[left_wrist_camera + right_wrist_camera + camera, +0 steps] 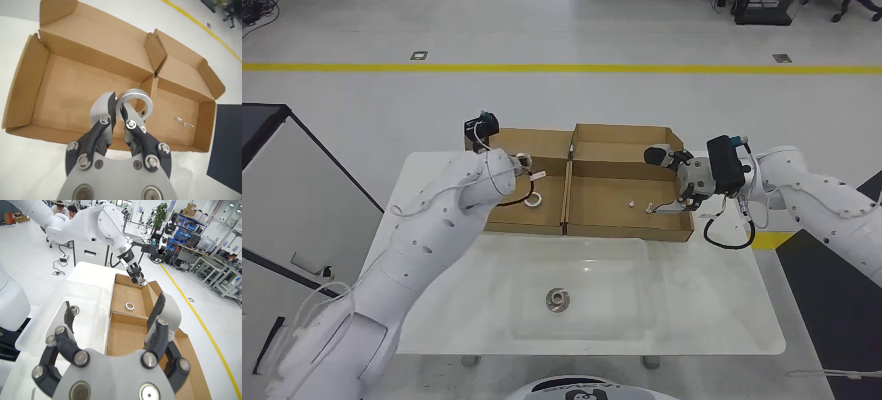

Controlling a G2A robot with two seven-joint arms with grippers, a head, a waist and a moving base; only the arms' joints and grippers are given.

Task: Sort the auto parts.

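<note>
Left wrist view: left tool clamped on metal ring above cardboard box.

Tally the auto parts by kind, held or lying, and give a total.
Metal rings: 2 (one held in the left gripper, one lying in the left box)
Flanged bushing: 1 (in the clear tray)
Small pins: 2 (in the right box)
Total: 5
</note>
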